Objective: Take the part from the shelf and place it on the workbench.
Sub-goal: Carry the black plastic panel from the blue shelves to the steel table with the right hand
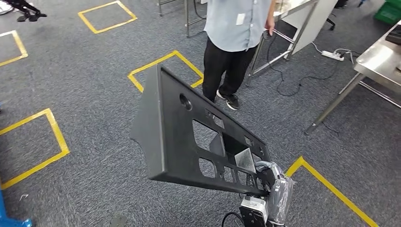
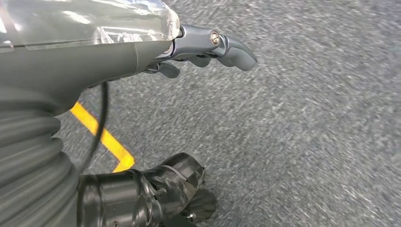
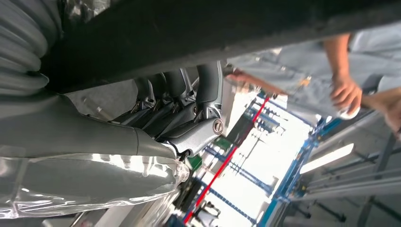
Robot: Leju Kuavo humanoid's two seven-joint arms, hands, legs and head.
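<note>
Here the right hand (image 1: 270, 176) grips the near right corner of the part (image 1: 189, 137), a large black plastic panel with several cut-out windows and 2 round holes; the right wrist view shows its dark fingers (image 3: 208, 90) hooked up over the panel's dark edge (image 3: 227, 28). The panel is held up off the floor, tilted, its far end reaching out to the left and away from the robot, over grey carpet (image 1: 94, 94).

The left hand (image 2: 208, 47) hangs over the carpet with nothing in it; its index finger sticks out nearly straight, and the fingers beneath seem only loosely curled, though the wrist view hides most of them, so I cannot tell how far it is open.

Past the far end of the panel a person (image 1: 234, 42) in a light blue shirt, dark trousers and dark shoes stands on the carpet, 1 hand by a metal table leg (image 1: 257, 54). Yellow tape squares (image 1: 165, 66) mark the floor, 1 just behind the panel, others at the far left and near left, and a yellow corner line (image 1: 326, 184) runs near the right hand. At the far right stands a steel workbench (image 1: 378, 61) on slanted legs, well apart from the panel, with a white power strip (image 1: 333, 55) and black cables on the floor beside it.
</note>
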